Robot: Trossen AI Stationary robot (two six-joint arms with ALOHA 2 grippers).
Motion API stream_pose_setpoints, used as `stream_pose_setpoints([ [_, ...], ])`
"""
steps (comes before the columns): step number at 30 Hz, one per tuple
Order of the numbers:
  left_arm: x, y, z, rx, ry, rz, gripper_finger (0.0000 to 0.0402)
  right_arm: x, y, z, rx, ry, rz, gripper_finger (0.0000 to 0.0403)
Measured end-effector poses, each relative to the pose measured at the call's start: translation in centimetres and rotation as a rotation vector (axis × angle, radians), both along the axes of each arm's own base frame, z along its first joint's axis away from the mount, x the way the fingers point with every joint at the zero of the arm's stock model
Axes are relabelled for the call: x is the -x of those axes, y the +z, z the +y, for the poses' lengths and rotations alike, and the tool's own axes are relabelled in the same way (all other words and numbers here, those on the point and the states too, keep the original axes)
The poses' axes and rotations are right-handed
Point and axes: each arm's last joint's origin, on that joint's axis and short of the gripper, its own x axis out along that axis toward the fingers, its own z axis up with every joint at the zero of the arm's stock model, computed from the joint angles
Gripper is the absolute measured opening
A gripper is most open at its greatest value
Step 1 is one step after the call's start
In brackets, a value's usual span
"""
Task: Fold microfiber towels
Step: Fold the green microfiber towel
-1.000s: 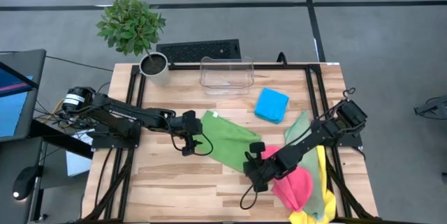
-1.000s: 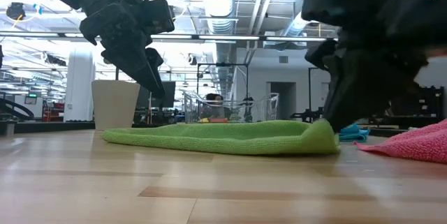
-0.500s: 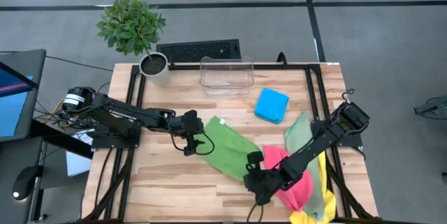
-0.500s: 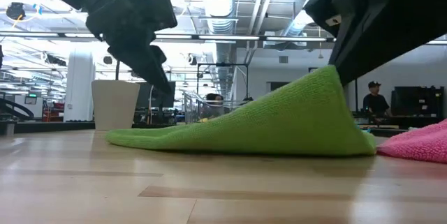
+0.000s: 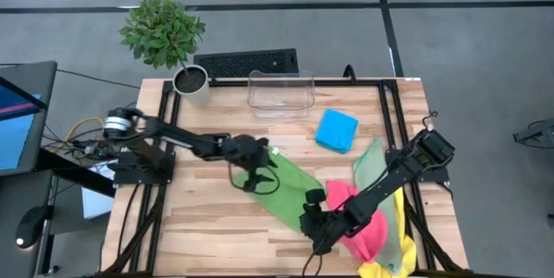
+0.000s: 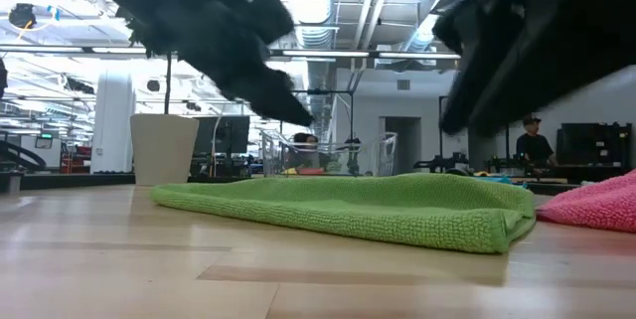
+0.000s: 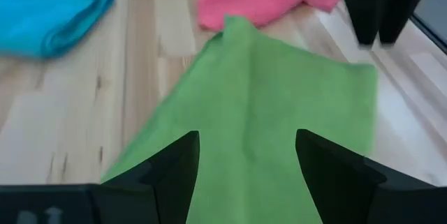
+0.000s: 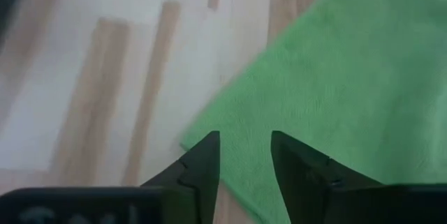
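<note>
High view: The bright green towel point(image 5: 279, 184) lay spread flat on the desk point(image 5: 199, 226), between the two arms. The left gripper point(image 5: 253, 167) hovered over its far edge with fingers spread. The right gripper point(image 5: 314, 222) stood at the near corner, parted and holding nothing. The blue towel point(image 5: 336, 129) sat folded near the clear bin point(image 5: 280, 93); the pink towel point(image 5: 363, 224), pale sage towel point(image 5: 370, 158) and yellow towel point(image 5: 389, 265) lay heaped at the right edge.

Low view: The green towel point(image 6: 348, 206) lay limp, one end doubled back on itself. Judged soft, light and without stiffness; it should drape and sag when lifted.

Left wrist view: The spread fingers point(image 7: 171, 172) framed the green cloth point(image 7: 265, 112). A corner or edge pinch appeared the best hold.

Right wrist view: The fingers point(image 8: 202, 165) stood apart just over the towel's corner point(image 8: 328, 98), with bare wood beside it.

No brand or legible writing was visible in any view.
</note>
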Motion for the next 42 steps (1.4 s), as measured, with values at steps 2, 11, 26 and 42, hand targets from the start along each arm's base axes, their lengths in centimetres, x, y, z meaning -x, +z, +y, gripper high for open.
stream_pose_setpoints([
  [2, -1.4, -0.6, 0.8, 0.022, -0.033, 0.004, 0.0231, -0.1, -0.7, 0.1, 0.000, -0.012, 0.012, 0.0145],
  [11, -4.5, -4.3, 2.8, 0.077, -0.079, 0.141, 0.0231, -1.5, -3.8, -0.1, -0.006, -0.047, 0.029, 0.0130],
  [26, -4.5, -5.6, 3.1, 0.019, -0.068, 0.203, 0.0231, 0.8, -2.5, 3.2, -0.181, 0.101, 0.109, 0.0118],
  [42, -3.6, -0.9, 2.8, 0.091, -0.023, 0.155, 0.0231, 0.3, -0.8, -1.9, 0.271, -0.232, -0.001, 0.0118],
])
